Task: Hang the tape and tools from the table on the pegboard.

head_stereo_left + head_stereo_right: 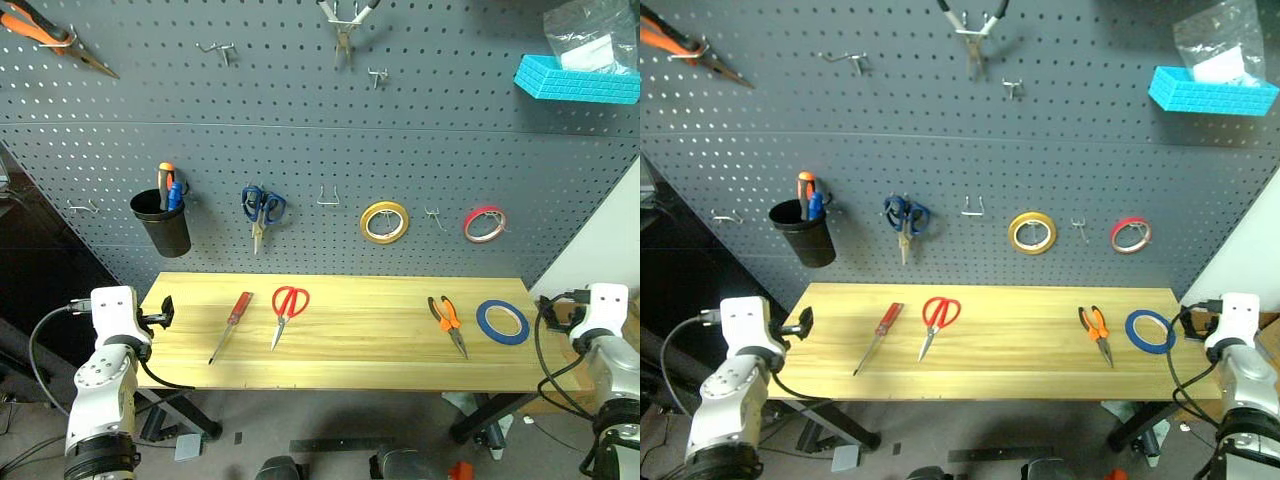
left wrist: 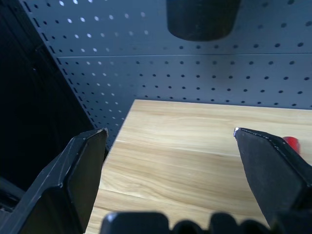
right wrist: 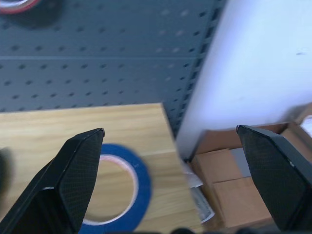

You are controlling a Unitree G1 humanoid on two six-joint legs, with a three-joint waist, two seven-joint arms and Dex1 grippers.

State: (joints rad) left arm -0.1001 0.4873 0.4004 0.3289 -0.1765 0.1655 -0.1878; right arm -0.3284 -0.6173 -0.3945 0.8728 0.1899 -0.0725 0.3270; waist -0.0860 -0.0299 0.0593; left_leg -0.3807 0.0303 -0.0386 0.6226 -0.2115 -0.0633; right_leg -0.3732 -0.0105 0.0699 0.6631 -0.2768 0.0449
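screwdriver (image 2: 291, 142) mostly hidden behind left pincer (image 2: 170, 141), tape (image 3: 127, 195) blurred

On the table (image 1: 380, 350), four things lie in a row from left to right: the screwdriver (image 1: 230, 326), the scissors (image 1: 286, 310), the pliers (image 1: 447, 322) and the tape (image 1: 502, 322), which sits by the right edge. The pegboard (image 1: 300, 140) stands behind the table's back edge. On it (again left to right) hang a cup (image 1: 162, 222) with tools in it, a second pair of scissors (image 1: 262, 212), and two tape rolls (image 1: 384, 221) (image 1: 484, 223). A basket (image 1: 575, 78) sits near the pegboard's upper right corner.
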